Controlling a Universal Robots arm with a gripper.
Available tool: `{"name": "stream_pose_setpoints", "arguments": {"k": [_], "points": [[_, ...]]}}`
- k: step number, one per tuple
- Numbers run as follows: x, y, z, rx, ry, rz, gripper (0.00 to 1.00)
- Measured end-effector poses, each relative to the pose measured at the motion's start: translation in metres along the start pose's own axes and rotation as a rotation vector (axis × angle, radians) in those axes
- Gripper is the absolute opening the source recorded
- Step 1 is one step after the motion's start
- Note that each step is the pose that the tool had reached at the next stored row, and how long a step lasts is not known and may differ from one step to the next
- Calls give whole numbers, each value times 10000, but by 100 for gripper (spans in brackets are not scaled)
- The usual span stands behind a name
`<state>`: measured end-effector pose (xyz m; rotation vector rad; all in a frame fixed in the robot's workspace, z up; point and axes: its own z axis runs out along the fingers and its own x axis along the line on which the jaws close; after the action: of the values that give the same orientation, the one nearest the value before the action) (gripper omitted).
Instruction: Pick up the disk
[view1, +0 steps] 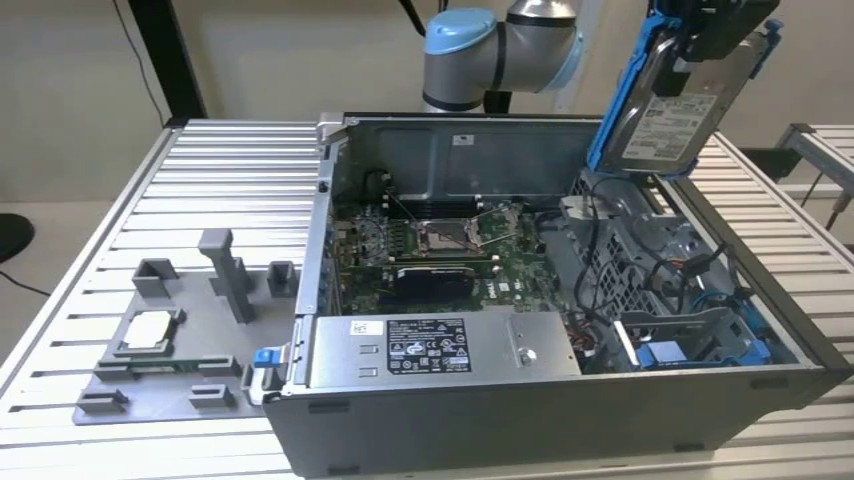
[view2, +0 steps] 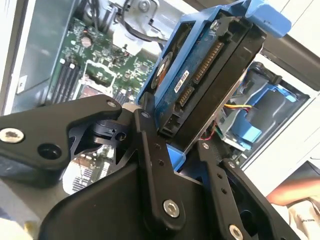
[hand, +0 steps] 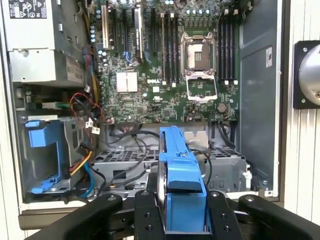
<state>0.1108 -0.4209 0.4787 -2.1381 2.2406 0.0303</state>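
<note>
Slatted tabletop (view1: 214, 170) carries an open case (view1: 561, 400). Claw (view2: 175, 155) pinches the disk (view1: 674, 110) by its blue bracket (hand: 182, 170), holding it clear above the case's far corner. Move sideways, keeping the grip centred so cables (view1: 667, 280) are not snagged.

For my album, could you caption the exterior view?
The gripper holds the disk lifted above the open computer case.
</note>
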Motion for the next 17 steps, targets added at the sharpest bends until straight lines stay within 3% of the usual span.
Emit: {"name": "stream_pose_setpoints", "arguments": {"k": [6, 17], "points": [[219, -11, -10, -1, -5, -4, 0], [481, -26, -23, 0, 30, -49, 0]]}}
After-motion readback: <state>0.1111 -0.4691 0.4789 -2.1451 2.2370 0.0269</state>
